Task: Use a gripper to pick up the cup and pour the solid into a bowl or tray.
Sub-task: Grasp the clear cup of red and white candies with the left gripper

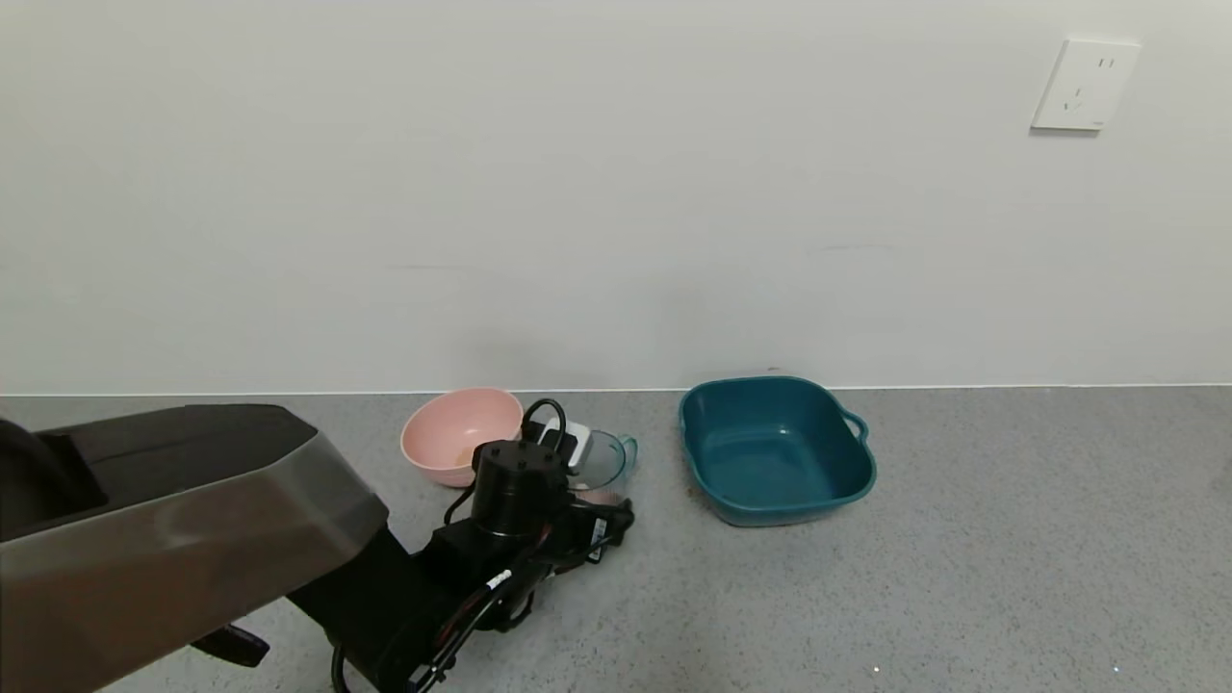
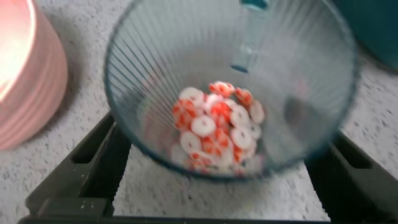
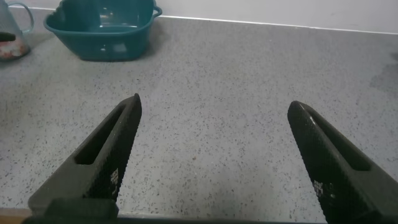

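Observation:
The ribbed blue-grey cup (image 1: 604,460) stands between the pink bowl and the teal tray (image 1: 851,479). My left gripper (image 1: 589,520) reaches in from the near side, and its fingers (image 2: 93,158) stand open on both sides of the cup (image 2: 298,74). The orange-pink and white solid (image 2: 217,127) lies heaped in the cup's bottom. The cup's handle (image 2: 249,43) points away from the wrist. My right gripper (image 3: 214,104) is open and empty over bare counter, out of the head view. From there the tray (image 3: 99,37) and the cup (image 3: 11,37) show far off.
A round pink bowl (image 1: 458,433) sits just left of the cup, close to the left finger (image 2: 25,74). A white wall runs along the back of the grey speckled counter (image 1: 1011,539). A wall socket (image 1: 1084,85) is at the upper right.

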You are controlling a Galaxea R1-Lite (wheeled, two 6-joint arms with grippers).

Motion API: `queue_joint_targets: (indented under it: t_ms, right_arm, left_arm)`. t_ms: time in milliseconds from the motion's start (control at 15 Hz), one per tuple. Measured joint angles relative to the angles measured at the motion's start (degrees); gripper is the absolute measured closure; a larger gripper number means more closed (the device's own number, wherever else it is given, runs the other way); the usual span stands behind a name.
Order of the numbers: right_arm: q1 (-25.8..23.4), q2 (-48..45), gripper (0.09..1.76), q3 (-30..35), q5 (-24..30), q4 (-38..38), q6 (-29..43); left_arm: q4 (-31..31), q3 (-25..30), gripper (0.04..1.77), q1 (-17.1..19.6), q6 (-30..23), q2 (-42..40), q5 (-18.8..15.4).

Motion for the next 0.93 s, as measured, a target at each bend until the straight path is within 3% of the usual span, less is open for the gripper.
queue_joint_targets:
  t_ms: [667,800,933]
  right_arm:
    - [0.00,0.00,0.14,0.00,0.00,0.00,0.01]
    - [0.00,0.00,0.14,0.00,0.00,0.00,0.01]
    - [0.00,0.00,0.14,0.00,-0.02,0.00,0.01]
  left_arm:
    - [-0.09,-4.46,0.09,1.19,1.06,3.35,-1.74]
    - [-0.04,-4.60,0.41,1.16,1.04,3.52,-1.74]
    - [-0.06,-4.63,0.49,1.16,1.04,3.58,-1.72]
